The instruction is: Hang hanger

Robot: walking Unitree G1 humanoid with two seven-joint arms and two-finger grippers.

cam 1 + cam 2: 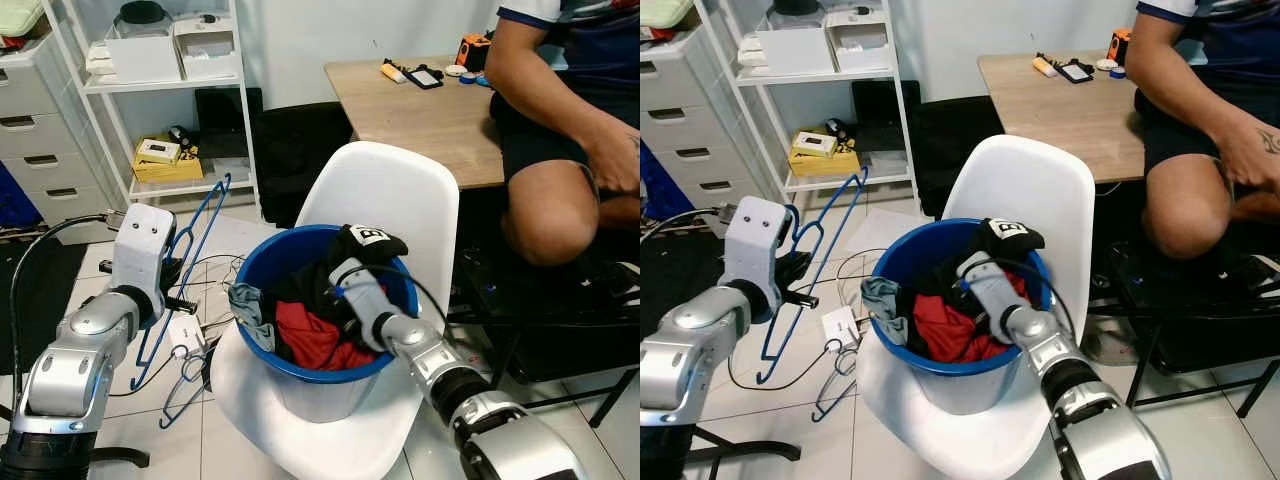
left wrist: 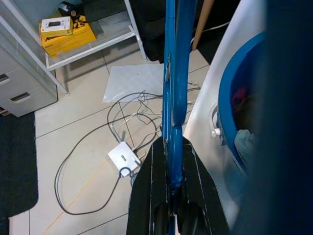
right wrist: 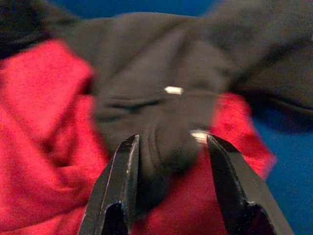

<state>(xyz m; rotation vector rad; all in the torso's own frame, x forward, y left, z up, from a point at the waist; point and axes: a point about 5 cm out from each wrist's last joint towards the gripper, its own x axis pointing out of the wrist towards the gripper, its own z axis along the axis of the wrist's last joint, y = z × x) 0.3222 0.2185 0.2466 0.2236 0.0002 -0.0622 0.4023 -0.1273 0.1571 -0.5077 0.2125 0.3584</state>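
A blue hanger (image 1: 196, 245) stands upright to the left of the chair, and my left gripper (image 2: 172, 146) is shut on it. A blue bucket (image 1: 258, 262) sits on a white chair (image 1: 385, 190) with a black garment (image 1: 365, 243), a red one (image 1: 312, 340) and a grey one (image 1: 245, 305) inside. My right arm (image 1: 375, 310) reaches into the bucket. There my right gripper (image 3: 171, 147) is open, its fingers (image 3: 124, 181) on either side of a fold of the black garment (image 3: 161, 112) above the red cloth (image 3: 44, 147).
A second blue hanger (image 1: 185, 385) lies on the tiled floor among cables and a white adapter (image 1: 186, 333). A white shelf unit (image 1: 160, 90) and drawers (image 1: 40, 140) stand behind on the left. A person (image 1: 570, 120) sits on the wooden table (image 1: 420, 115) at the right.
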